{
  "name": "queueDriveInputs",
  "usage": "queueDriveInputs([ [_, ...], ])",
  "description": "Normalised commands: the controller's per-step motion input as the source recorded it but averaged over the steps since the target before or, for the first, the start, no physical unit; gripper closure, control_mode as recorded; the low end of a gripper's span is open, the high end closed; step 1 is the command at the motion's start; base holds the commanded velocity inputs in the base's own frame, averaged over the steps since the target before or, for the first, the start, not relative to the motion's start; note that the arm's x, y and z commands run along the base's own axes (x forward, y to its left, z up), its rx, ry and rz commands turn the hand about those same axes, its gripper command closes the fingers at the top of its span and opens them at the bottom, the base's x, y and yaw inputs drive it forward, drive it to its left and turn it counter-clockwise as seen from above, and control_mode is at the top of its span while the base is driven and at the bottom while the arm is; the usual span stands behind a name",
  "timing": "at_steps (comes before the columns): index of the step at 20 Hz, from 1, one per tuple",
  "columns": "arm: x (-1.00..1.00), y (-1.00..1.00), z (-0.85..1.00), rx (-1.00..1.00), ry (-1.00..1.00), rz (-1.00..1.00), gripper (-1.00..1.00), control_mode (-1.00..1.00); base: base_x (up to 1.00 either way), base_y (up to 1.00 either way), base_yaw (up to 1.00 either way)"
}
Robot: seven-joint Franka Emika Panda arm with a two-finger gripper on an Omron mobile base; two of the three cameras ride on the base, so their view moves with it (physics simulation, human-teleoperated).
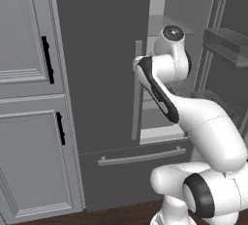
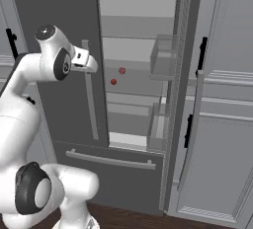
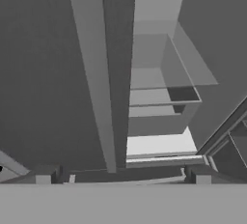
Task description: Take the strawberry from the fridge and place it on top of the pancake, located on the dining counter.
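Two-finger gripper [image 3: 123,174]: fingers spread wide, empty, at the bottom of the hand view, facing the gap.

Tall dark grey double-door fridge [image 2: 54,35]: right door swung open, left door shut, pale bar handle [image 2: 90,95] left of centre.

Small red strawberry [image 2: 113,81]: on a clear shelf, mid-frame; second red item just above.

Step judged: reach-in pending; next move calls for passing the handle toward the shelf.

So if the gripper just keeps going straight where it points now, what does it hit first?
Probably the long pale grey vertical bar handle on the closed left door of the tall dark grey fridge, dead ahead of the gripper; the open compartment lies right of that line. Depth is unclear.
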Motion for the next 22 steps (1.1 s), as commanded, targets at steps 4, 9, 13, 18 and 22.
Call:
queueDriveInputs([
  [4,0.46,0.40,-0.05,0.00,-0.10,-0.14,-1.00,-1.00,0.00,0.00,0.00],
  [9,0.64,0.02,-0.03,0.01,0.00,0.00,-1.00,-1.00,0.00,0.00,0.00],
  [13,0.71,0.00,-0.10,0.00,0.00,0.00,-1.00,-1.00,0.00,0.00,0.00],
  [18,0.61,0.00,-0.25,0.00,-0.01,0.00,-1.00,-1.00,0.00,0.00,0.00],
  [22,0.62,0.04,-0.18,0.00,-0.01,0.00,-1.00,-1.00,0.00,0.00,0.00],
])
